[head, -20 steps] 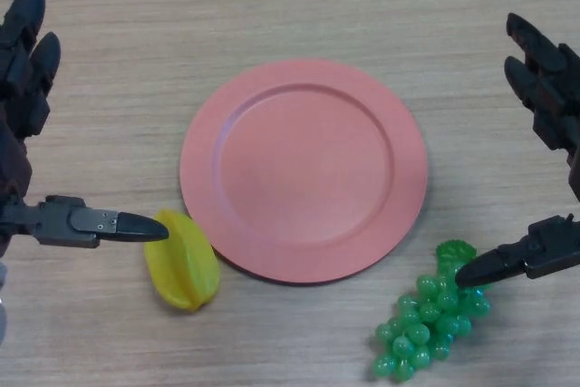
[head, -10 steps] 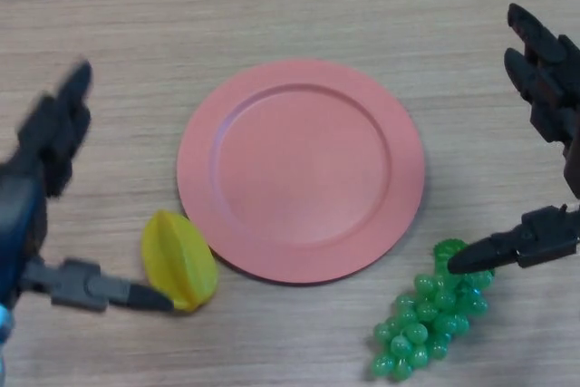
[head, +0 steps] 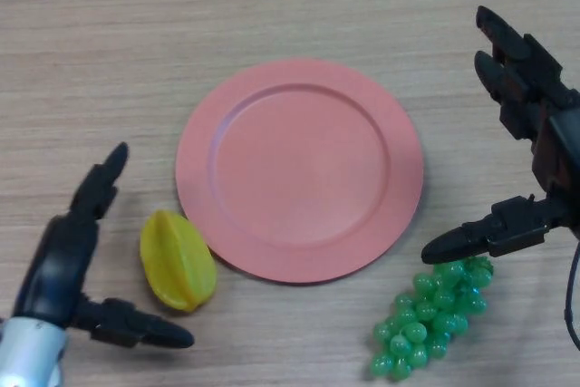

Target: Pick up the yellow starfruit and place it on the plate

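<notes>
The yellow starfruit (head: pixel 178 261) lies at the lower left, just beside the pink plate (head: pixel 300 168), and the wide-open, empty left hand (head: pixel 65 265) should wrap both sides snugly before lifting it.

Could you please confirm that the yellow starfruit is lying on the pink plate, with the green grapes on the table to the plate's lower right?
Not quite: the head view shows the starfruit lying on the table beside the plate's lower-left rim, not on it. The grapes do lie on the table to the plate's lower right.
</notes>
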Motion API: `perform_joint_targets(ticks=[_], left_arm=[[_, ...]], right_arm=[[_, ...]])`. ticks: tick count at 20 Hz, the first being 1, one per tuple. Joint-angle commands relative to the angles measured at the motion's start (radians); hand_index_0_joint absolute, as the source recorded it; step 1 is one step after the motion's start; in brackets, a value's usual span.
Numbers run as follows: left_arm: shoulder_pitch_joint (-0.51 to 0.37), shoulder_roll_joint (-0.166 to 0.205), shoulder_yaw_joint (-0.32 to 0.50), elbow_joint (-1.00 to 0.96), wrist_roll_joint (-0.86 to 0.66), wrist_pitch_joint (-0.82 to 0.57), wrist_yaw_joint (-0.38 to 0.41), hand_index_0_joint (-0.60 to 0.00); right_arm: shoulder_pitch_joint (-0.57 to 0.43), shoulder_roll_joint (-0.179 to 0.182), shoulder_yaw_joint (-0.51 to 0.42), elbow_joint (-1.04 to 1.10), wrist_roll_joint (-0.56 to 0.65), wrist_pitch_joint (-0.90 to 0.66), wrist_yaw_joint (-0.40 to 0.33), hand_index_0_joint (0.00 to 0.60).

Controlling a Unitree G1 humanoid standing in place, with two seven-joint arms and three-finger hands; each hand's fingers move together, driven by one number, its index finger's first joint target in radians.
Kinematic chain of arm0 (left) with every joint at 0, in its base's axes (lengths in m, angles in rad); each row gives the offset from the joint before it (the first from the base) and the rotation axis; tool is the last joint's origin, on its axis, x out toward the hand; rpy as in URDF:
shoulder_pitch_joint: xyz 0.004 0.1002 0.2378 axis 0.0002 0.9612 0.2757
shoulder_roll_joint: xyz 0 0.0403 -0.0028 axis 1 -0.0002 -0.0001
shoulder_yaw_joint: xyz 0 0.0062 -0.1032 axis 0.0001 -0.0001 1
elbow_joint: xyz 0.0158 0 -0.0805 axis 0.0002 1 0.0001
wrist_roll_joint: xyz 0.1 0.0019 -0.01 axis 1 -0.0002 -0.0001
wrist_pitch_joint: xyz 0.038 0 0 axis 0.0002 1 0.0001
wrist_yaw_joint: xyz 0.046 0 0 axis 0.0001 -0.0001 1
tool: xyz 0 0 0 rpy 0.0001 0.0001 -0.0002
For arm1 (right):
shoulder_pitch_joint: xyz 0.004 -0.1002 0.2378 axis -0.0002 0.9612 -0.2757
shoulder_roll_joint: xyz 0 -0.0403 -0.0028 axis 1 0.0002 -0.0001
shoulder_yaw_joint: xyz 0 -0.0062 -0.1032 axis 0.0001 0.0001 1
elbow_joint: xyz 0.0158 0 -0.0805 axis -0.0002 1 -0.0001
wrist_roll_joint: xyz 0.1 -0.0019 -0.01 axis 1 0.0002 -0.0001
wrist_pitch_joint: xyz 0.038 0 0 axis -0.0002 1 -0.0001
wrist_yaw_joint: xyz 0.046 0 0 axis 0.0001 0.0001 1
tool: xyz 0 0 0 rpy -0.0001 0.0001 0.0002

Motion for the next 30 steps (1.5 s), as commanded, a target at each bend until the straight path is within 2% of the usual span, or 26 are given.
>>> perform_joint_targets(ticks=[1,4,11,12,13,14,16,19,21,22,25,27,28,29,30], left_arm=[[-0.037,0.028,0.010,-0.021,-0.035,-0.090,0.061,0.000],[-0.065,0.021,-0.036,0.043,-0.034,-0.087,0.074,0.000],[-0.044,0.022,-0.044,0.067,0.091,-0.123,0.166,0.000],[-0.041,0.022,-0.045,0.062,0.100,-0.118,0.167,-0.150],[-0.040,0.022,-0.045,0.057,0.107,-0.114,0.167,-0.250],[-0.032,0.025,-0.044,0.039,0.134,-0.112,0.161,-0.401],[-0.015,0.028,-0.038,-0.023,0.173,-0.096,0.127,-0.600],[-0.011,0.030,-0.034,-0.048,0.196,-0.113,0.127,-0.600],[0.020,0.026,-0.024,-0.150,0.193,-0.069,0.084,-0.600],[0.042,0.021,-0.015,-0.264,0.149,-0.012,0.001,-0.600],[0.050,0.022,0.019,-0.431,0.123,0.061,-0.086,-0.600],[0.011,0.027,0.039,-0.463,0.161,0.018,-0.060,-0.600],[-0.036,0.034,0.045,-0.425,0.189,-0.084,0.011,-0.600],[-0.058,0.036,0.046,-0.416,0.192,-0.091,0.026,-0.600],[-0.092,0.038,0.026,-0.344,0.239,-0.170,0.118,-0.600]], right_arm=[[-0.033,-0.020,-0.061,-0.062,0.059,-0.067,-0.043,0.000],[-0.011,-0.025,-0.076,-0.093,0.053,-0.061,-0.027,0.000],[0.014,-0.032,-0.104,-0.145,0.059,-0.031,-0.019,0.000],[0.013,-0.033,-0.105,-0.144,0.058,-0.033,-0.019,0.000],[0.012,-0.034,-0.106,-0.144,0.058,-0.035,-0.019,0.000],[0.011,-0.035,-0.109,-0.142,0.055,-0.040,-0.020,0.000],[0.015,-0.038,-0.114,-0.135,0.041,-0.061,-0.020,0.000],[0.018,-0.039,-0.122,-0.143,0.047,-0.057,-0.018,0.000],[0.019,-0.041,-0.126,-0.146,0.047,-0.055,-0.016,0.000],[0.019,-0.042,-0.127,-0.151,0.050,-0.047,-0.015,0.000],[0.024,-0.043,-0.129,-0.165,0.051,-0.031,-0.008,0.000],[0.026,-0.043,-0.132,-0.179,0.055,-0.016,-0.005,0.000],[0.027,-0.042,-0.129,-0.180,0.050,-0.016,-0.002,0.000],[0.029,-0.041,-0.128,-0.181,0.049,-0.017,-0.002,0.000],[0.032,-0.037,-0.126,-0.183,0.049,-0.024,-0.007,0.000]])
